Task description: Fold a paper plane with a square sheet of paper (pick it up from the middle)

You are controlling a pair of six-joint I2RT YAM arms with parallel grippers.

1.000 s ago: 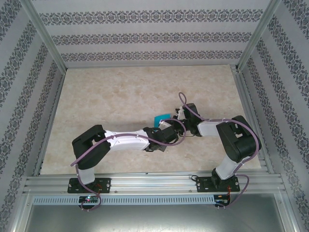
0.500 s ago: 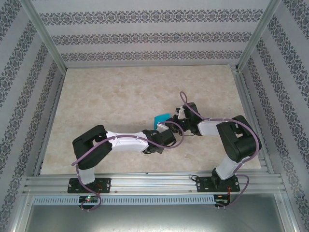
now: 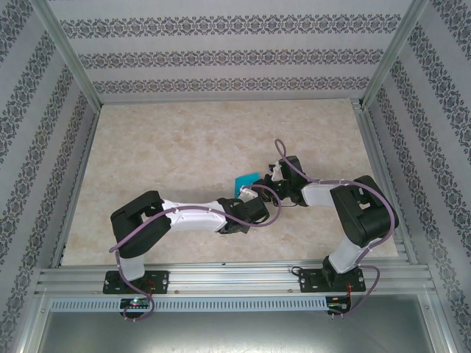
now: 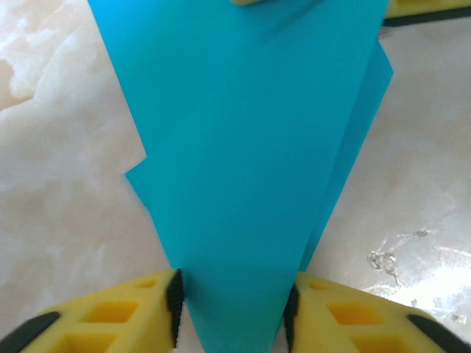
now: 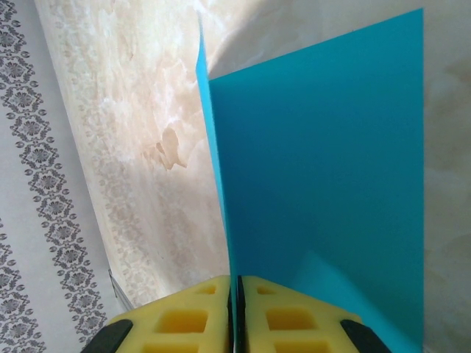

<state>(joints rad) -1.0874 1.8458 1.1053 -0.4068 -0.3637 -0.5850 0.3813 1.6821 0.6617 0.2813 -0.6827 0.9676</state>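
The square sheet of paper (image 3: 243, 181) is teal-blue and folded into a narrow pointed wedge, a paper plane shape, at mid-table between the two wrists. In the left wrist view the paper (image 4: 243, 147) narrows toward my left gripper (image 4: 232, 312). Its yellow jaws stand apart, one pad (image 4: 174, 301) at each edge of the tip. My left gripper (image 3: 246, 193) comes in from the near left. My right gripper (image 5: 235, 294) is shut on the paper's (image 5: 324, 147) folded edge, and the sheet stands upright from it. The right gripper (image 3: 266, 179) sits just right of the paper.
The beige marbled tabletop (image 3: 169, 147) is bare to the left and behind the paper. Patterned walls (image 3: 221, 59) and metal frame posts (image 3: 70, 55) enclose it. The two arms nearly meet at the centre, cables (image 3: 278, 158) looping over the wrists.
The left wrist has shifted slightly back toward the near left. The paper and the right arm have hardly moved.
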